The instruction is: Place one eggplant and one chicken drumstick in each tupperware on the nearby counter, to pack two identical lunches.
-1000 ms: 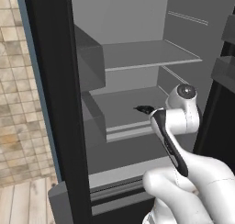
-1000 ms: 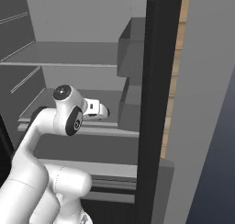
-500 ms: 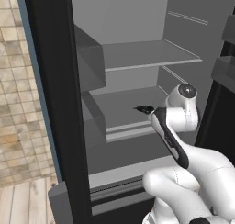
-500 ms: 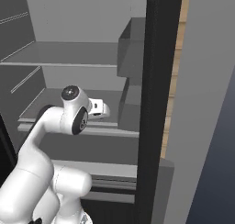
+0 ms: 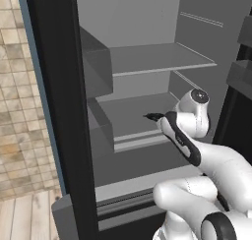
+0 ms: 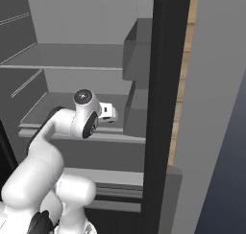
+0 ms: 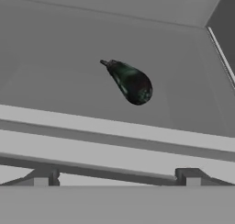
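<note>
A dark green eggplant (image 7: 131, 83) lies on a grey fridge shelf (image 7: 55, 81), its stem pointing up and left in the hand view. My gripper (image 7: 117, 178) is open, with nothing between its fingertips (image 7: 43, 177). It hovers at the shelf's front lip, short of the eggplant and apart from it. From the right base camera, the white hand (image 6: 108, 112) reaches in at the level of the lower shelf (image 6: 62, 106). The chicken drumstick, the tupperware and the counter are out of view.
The fridge stands open, with an upper shelf (image 5: 157, 62) above the one I reach at. Its dark door edge (image 5: 59, 111) stands at the left, with door bins (image 6: 139, 51) on the right side. Tiled wall (image 5: 19, 96) and wooden floor (image 5: 24, 217) lie outside.
The arm has edged a little further toward the lower shelf. The jaws have stayed open.
</note>
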